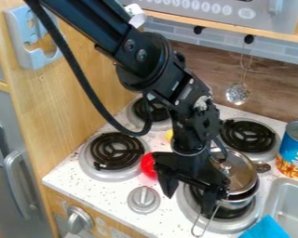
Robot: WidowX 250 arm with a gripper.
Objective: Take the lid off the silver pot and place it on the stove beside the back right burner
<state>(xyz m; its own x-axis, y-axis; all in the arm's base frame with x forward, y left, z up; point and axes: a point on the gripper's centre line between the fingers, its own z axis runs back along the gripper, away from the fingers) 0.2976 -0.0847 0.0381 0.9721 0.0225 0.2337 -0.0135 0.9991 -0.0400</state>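
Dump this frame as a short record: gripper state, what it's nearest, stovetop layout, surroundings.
gripper: open, angled down over the stovetop
held: nothing visible between the fingers
nearest: metal pot with lid
pot_position: on the front right burner
red_object: beside the front left burner, partly behind gripper
can: blue label, right of pot
sink: right front
cloth: blue, at sink

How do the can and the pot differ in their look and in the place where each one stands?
The can is mostly blue, with a printed label, while the pot is plain silver metal. The can looks taller than wide; the pot looks wider than tall. The can stands on the white counter, but the pot sits over the front right burner. Both are round and stand near the sink.
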